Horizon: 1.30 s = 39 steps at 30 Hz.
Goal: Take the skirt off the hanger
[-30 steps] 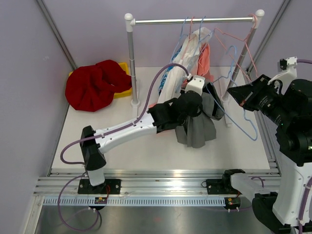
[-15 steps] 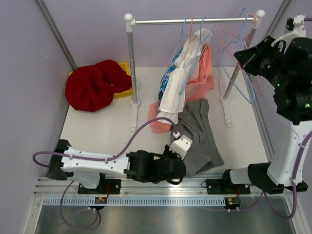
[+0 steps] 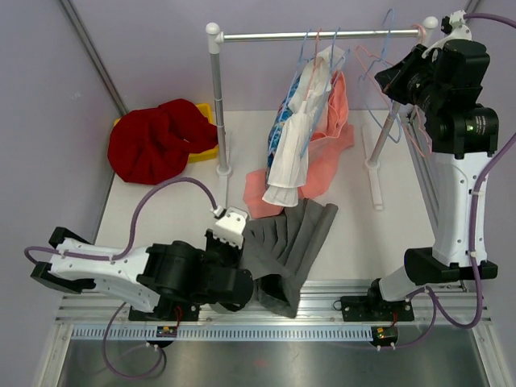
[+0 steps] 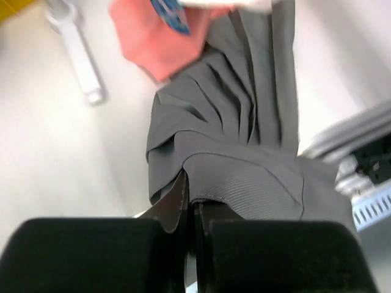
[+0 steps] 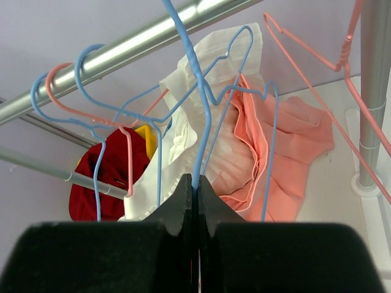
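Grey skirt [image 4: 244, 152] edge inside left pincer [image 4: 189, 201]

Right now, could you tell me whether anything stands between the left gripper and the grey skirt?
Nothing visible does: the left gripper is shut on the grey skirt, which hangs from it, apart from the blue hanger pinched in the right gripper.

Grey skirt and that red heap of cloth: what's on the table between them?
In the top view, the clothes rack's left foot and a loop of purple cable lie between the grey skirt and red heap.
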Each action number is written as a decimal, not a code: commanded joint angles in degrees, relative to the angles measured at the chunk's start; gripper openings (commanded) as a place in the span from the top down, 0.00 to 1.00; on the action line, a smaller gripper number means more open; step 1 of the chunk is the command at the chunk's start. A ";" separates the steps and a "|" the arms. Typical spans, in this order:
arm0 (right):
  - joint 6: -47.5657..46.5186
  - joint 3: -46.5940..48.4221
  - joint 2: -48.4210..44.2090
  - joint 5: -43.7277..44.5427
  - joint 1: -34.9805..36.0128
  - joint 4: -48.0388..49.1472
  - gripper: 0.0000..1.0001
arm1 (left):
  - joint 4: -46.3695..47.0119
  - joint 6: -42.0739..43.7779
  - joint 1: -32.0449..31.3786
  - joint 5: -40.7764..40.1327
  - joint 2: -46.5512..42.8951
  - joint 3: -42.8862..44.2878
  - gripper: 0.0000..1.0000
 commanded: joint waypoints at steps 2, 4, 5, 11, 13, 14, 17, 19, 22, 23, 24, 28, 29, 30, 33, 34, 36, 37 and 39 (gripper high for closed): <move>-1.83 -1.86 0.80 1.15 -0.07 5.56 1.00 | -6.47 4.33 5.40 -10.24 -3.16 7.87 1.00; -1.92 -5.46 -0.07 0.63 -0.07 6.71 1.00 | -0.78 14.69 10.84 -9.72 -4.83 9.98 1.00; -1.92 -7.30 -0.25 0.62 -0.07 7.32 1.00 | 6.03 23.43 14.69 -7.89 -6.67 10.16 1.00; -2.45 -14.86 -3.50 2.20 0.01 9.96 1.00 | 18.11 44.58 29.28 -5.06 -6.52 20.08 1.00; -2.10 -16.80 -5.17 3.26 0.01 10.58 0.86 | 22.60 55.12 34.04 -2.26 -5.47 25.33 1.00; -2.01 -18.90 -6.48 3.26 -0.07 11.54 0.71 | 26.28 60.38 39.64 2.02 -4.94 27.02 1.00; -1.66 -22.86 -8.24 4.14 -0.07 12.95 0.25 | 28.51 66.39 53.24 11.77 -0.03 36.33 1.00; -1.40 -24.98 -10.18 4.67 -0.07 13.92 0.11 | 28.34 67.63 60.40 17.16 5.68 44.21 1.00; -1.22 -31.20 -13.69 4.58 -0.07 15.06 0.07 | 30.34 68.52 75.41 24.20 13.33 51.79 1.00; -0.87 -32.88 -15.96 4.58 -0.07 15.50 0.06 | 30.36 66.69 78.68 26.13 15.00 53.82 1.00; -0.61 -34.72 -17.20 4.66 -0.07 16.03 0.06 | 29.58 65.10 81.76 27.10 17.19 57.06 1.00; 0.71 -45.87 -23.01 1.51 -0.07 20.24 0.06 | 36.21 57.81 96.08 34.55 27.39 62.90 1.00; 0.80 -47.38 -24.84 -0.85 -0.07 20.95 0.06 | 38.25 57.45 97.51 35.28 29.50 64.03 1.00; 0.72 -48.70 -25.73 -1.65 -0.07 21.56 0.06 | 39.40 56.83 98.74 35.90 31.70 65.95 1.00; 0.63 -53.89 -29.07 -4.47 -0.07 24.46 0.05 | 43.88 52.97 103.40 37.56 39.62 69.32 1.00; 0.54 -55.90 -29.78 -4.56 -0.07 26.12 0.05 | 46.33 51.83 104.80 38.27 40.67 68.44 1.00; 0.10 -57.06 -31.71 -4.91 0.01 27.28 0.05 | 49.15 51.90 104.82 37.49 43.57 64.86 1.00; -0.25 -57.50 -32.24 -5.18 -0.07 28.24 0.05 | 50.21 51.73 104.91 36.88 44.98 64.48 1.00; -1.13 -57.16 -33.29 -6.23 0.01 29.29 0.05 | 48.31 51.47 104.91 36.61 50.75 65.26 0.98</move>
